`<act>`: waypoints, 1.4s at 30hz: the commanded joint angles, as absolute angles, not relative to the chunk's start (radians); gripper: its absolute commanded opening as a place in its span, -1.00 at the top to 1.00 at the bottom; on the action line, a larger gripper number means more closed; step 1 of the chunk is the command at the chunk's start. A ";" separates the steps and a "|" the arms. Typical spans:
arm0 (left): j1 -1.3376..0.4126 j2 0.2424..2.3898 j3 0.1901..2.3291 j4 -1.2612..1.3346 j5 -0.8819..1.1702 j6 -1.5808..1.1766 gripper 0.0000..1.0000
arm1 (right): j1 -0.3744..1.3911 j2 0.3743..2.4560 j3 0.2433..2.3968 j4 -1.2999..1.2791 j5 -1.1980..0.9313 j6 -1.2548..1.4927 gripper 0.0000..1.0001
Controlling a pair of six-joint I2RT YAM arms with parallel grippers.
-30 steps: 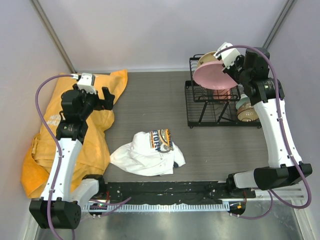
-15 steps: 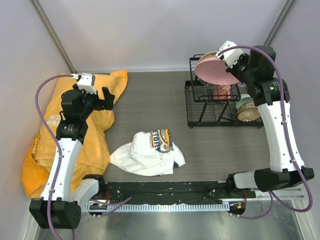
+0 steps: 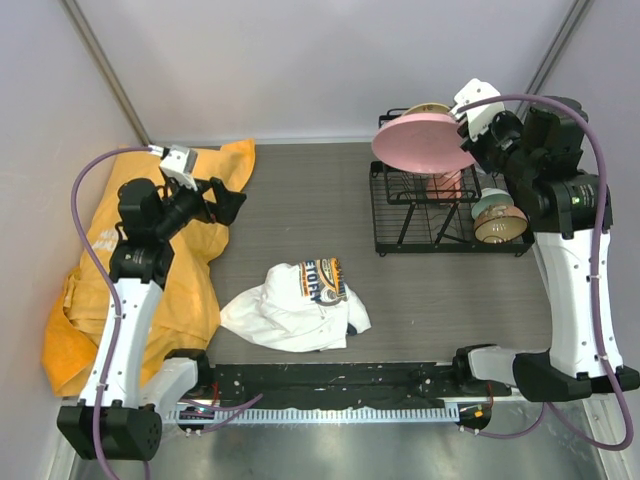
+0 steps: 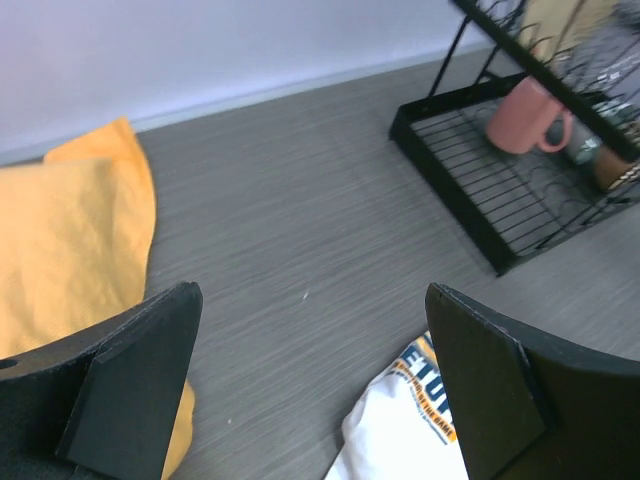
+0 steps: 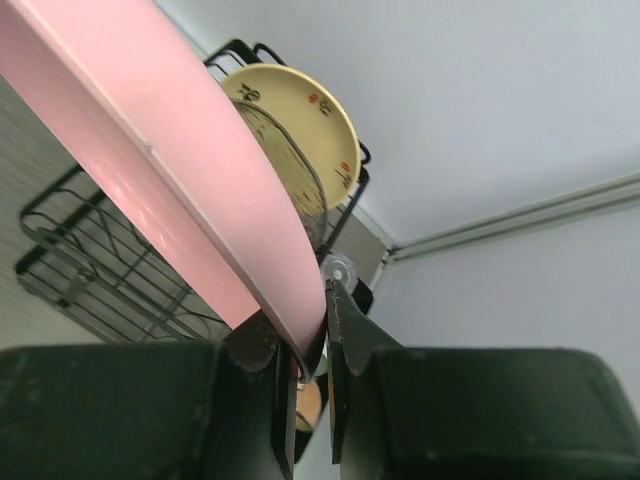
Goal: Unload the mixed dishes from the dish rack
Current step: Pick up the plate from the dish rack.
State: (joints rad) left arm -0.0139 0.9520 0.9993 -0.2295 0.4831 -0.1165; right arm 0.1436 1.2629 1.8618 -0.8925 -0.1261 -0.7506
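My right gripper (image 3: 472, 140) is shut on the rim of the big pink plate (image 3: 421, 143) and holds it lifted above the black wire dish rack (image 3: 400, 222). In the right wrist view the pink plate (image 5: 170, 170) runs down between my fingers, with the cream patterned plate (image 5: 310, 120) upright in the rack behind it. A pink mug (image 3: 443, 186), a mint-green bowl (image 3: 490, 206) and a tan bowl (image 3: 500, 226) sit in the rack. The mug (image 4: 527, 113) and the rack (image 4: 470, 180) also show in the left wrist view. My left gripper (image 3: 222, 200) is open and empty above the orange cloth.
A white printed T-shirt (image 3: 298, 304) lies crumpled at the table's middle front; it also shows in the left wrist view (image 4: 400, 430). An orange cloth (image 3: 140, 270) covers the left side of the table. Grey walls close in at the back and sides.
My right gripper has raised the pink plate up and out of the rack, turning it flatter. My left gripper has shifted slightly to the right.
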 commanded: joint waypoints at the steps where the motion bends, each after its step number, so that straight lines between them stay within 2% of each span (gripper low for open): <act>1: -0.057 0.951 1.112 -0.126 0.598 -0.169 -0.99 | 0.167 1.252 1.882 -0.855 -0.221 -0.620 0.99; 10: -0.340 1.014 1.241 -0.067 0.428 -0.229 -0.98 | 0.258 1.293 1.847 -0.743 -0.268 -0.388 0.99; 15: -0.380 1.055 1.289 -0.066 0.456 -0.293 -0.93 | 0.288 1.309 1.829 -0.698 -0.308 -0.289 0.98; 20: -0.429 1.086 1.302 -0.066 0.449 -0.258 -0.92 | 0.359 1.293 1.760 -0.631 -0.282 -0.262 0.98; 31: -0.486 1.131 1.301 -0.064 0.408 -0.172 -0.82 | 0.414 1.305 1.749 -0.614 -0.325 -0.199 0.98; 35: -0.488 1.141 1.308 -0.063 0.408 -0.166 -0.68 | 0.416 1.299 1.736 -0.618 -0.371 -0.178 0.98; 42: -0.488 1.152 1.324 -0.057 0.406 -0.172 -0.25 | 0.419 1.261 1.655 -0.614 -0.436 -0.164 0.99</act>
State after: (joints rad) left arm -0.4843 1.1503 1.2713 -0.1078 0.4133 -0.1791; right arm 0.4118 1.3125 1.6894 -0.6811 -0.3702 -0.1974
